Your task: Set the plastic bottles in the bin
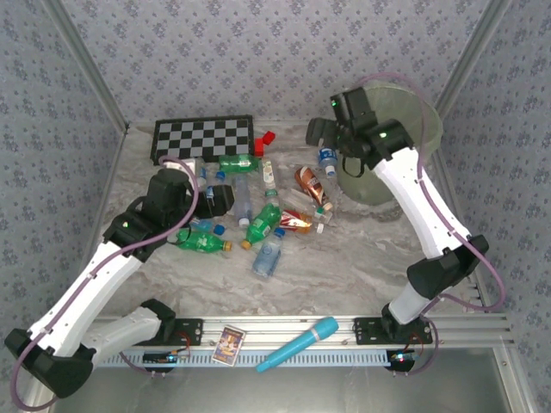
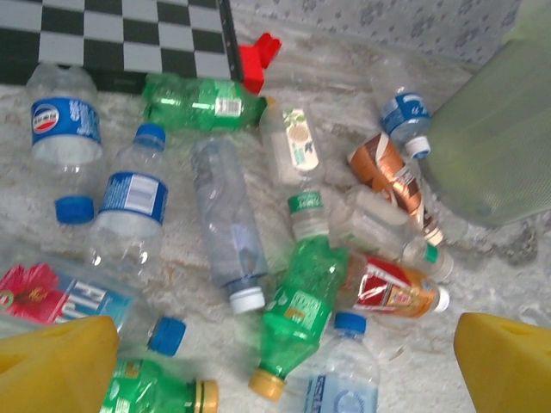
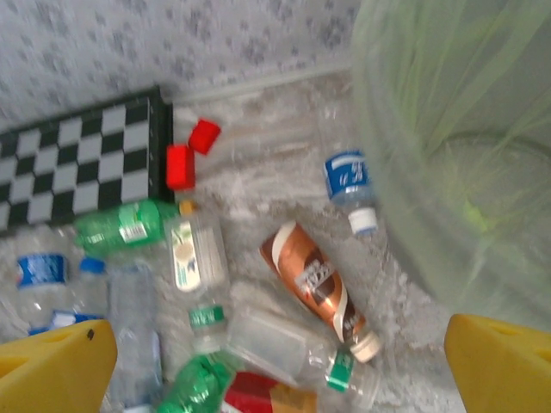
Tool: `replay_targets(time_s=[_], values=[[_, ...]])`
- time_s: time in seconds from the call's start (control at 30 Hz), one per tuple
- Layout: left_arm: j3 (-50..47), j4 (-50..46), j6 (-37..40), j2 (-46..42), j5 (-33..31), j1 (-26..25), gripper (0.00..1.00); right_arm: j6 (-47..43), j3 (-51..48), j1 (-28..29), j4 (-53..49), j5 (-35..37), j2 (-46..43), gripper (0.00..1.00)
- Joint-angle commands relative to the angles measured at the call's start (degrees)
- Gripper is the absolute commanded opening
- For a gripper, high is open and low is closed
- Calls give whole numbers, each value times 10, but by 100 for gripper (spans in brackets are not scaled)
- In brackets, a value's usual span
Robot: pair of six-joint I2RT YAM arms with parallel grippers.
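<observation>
Several plastic bottles lie scattered on the marble table, clear, green and brown-orange. My left gripper hovers over the pile's left side, open. Between its yellow fingers and below them lies a green bottle with a yellow cap. My right gripper hangs open high beside the bin, a pale green translucent bucket at the back right. Under it lie a brown bottle and a clear blue-labelled bottle close to the bin's wall. Neither gripper holds anything.
A black-and-white checkerboard lies at the back left with small red blocks at its corner. A turquoise microphone-shaped object and a small card rest on the front rail. Patterned walls close in three sides.
</observation>
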Motion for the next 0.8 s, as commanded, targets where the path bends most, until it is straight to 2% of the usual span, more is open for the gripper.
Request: replay_targets(time_s=[0.0,0.27,0.57,0.77], values=[[-26,-18,-2,-33,-6,-3,100,26,-40,31,-34,34,-16,100],[-85,-12,-21,-78,27,-2,100,120,-133,135,-50,45,1,99],[-97,-58,0,-125,3,-2,100,168,-188,250,-45,-4,92,100],[-101,-77,-9,-140,8,-2,100,189,-204,283,-5,-53,136,100]])
